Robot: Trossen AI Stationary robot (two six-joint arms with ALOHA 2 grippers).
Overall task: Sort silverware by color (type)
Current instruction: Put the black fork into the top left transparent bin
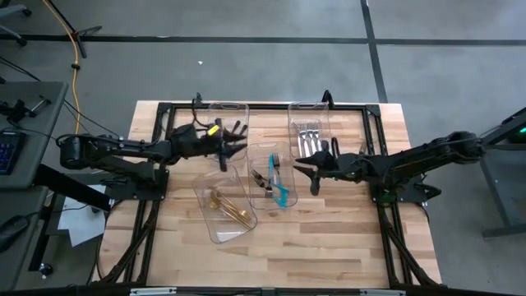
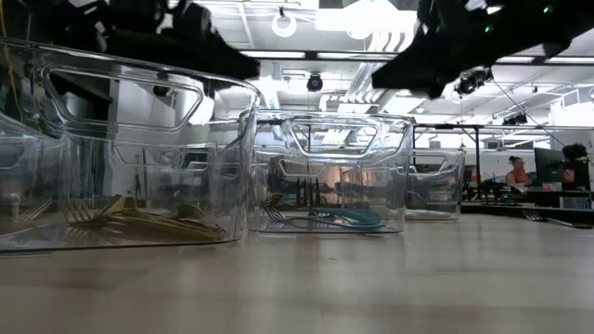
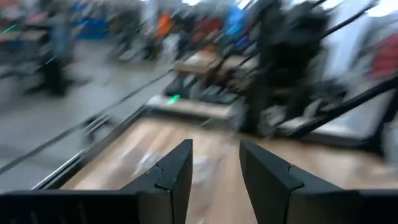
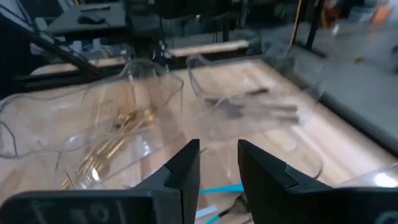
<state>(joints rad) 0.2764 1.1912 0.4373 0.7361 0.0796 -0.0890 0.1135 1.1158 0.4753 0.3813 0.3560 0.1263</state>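
The high view looks straight down on the whole table (image 1: 329,247) from well above. The low view sits at tabletop height, close to the bins (image 2: 139,158), facing level into the room. Each wrist view looks forward past its own fingers (image 3: 177,171) across the wood. The gold forks (image 4: 118,134) appear in the high, low and right wrist views.
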